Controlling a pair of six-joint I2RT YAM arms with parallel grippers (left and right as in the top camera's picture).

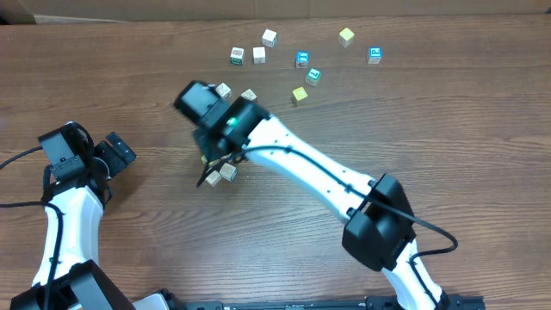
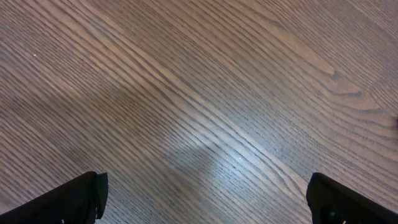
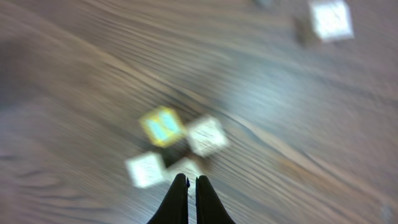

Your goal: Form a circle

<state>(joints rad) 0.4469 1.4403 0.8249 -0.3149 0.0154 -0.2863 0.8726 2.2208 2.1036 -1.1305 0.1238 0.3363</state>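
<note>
Just ahead of right jaws: small cubes

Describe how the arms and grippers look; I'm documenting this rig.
Both the left arm and right arm have white links between boxy black joints. A thin black cable runs along the right arm, with a green light near its wrist. The left gripper and right gripper are black; the right's fingers taper to slim tips.
</note>
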